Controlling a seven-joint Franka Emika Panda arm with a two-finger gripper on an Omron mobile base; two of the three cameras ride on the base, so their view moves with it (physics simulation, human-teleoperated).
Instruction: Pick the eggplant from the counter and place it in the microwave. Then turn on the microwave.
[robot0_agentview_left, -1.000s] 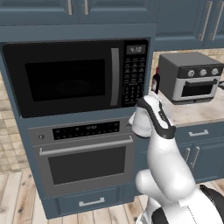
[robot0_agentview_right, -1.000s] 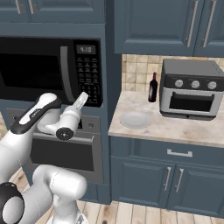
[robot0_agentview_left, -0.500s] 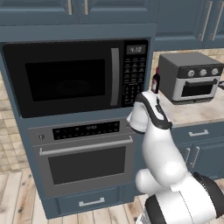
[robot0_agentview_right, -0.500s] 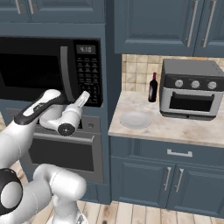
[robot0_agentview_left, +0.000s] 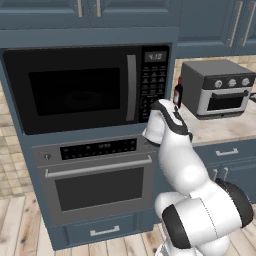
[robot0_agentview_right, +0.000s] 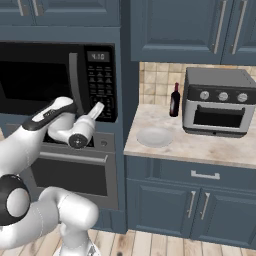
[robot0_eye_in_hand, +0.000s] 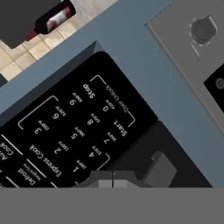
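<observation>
The black microwave (robot0_agentview_left: 75, 90) sits built in above the wall oven, its glass door closed. Its keypad (robot0_agentview_left: 152, 82) and lit display are on the right side. My gripper (robot0_agentview_right: 97, 107) is shut with nothing in it, and its tip points at the lower rows of the keypad (robot0_agentview_right: 100, 85). In the hand view the gripper (robot0_eye_in_hand: 113, 178) hangs just below the number keys, close to the Start key (robot0_eye_in_hand: 122, 127). Whether it touches the panel I cannot tell. The eggplant is out of view. The beige counter (robot0_agentview_right: 200, 145) lies to the right.
A grey toaster oven (robot0_agentview_right: 220, 102) stands on the counter with a dark red bottle (robot0_agentview_right: 174, 100) beside it and a pale plate (robot0_agentview_right: 155, 136) in front. The steel wall oven (robot0_agentview_left: 95, 180) is under the microwave. Blue-grey cabinets hang above.
The shut gripper has crept a little up and forward toward the keypad. The microwave door and the things on the counter have not moved.
</observation>
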